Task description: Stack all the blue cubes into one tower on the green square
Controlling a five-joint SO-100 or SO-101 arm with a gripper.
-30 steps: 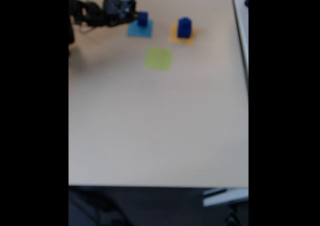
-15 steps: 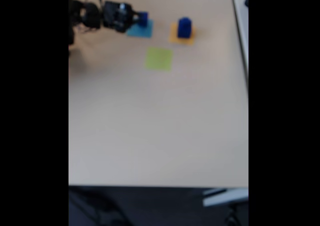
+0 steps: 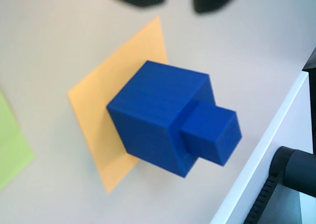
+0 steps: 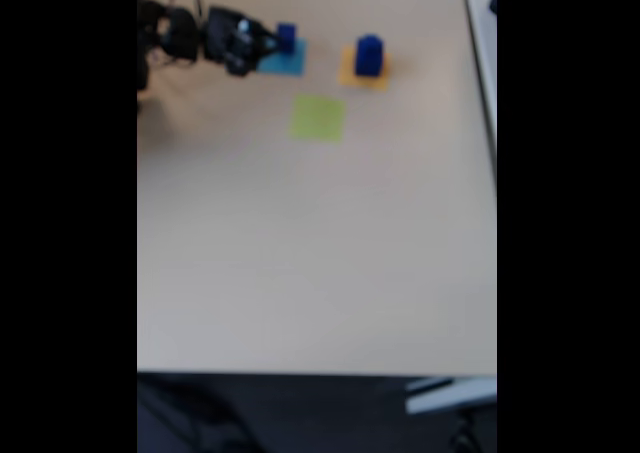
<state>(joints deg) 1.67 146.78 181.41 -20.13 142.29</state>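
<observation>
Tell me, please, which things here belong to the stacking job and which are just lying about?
Belong to the job:
- large blue cube with small blue cube on it
- blue cube by the pincer
- green square

Just lying about:
- orange square
- light-blue square

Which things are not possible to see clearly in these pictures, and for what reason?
- Gripper, fixed view: small and blurred, so open or shut cannot be told.
- Blue cube on the light-blue square, fixed view: the gripper covers its left side; contact is unclear.
- Green square, wrist view: cut off by the left edge.
- Orange square, wrist view: partly hidden under the big cube carrying a small cube.
</observation>
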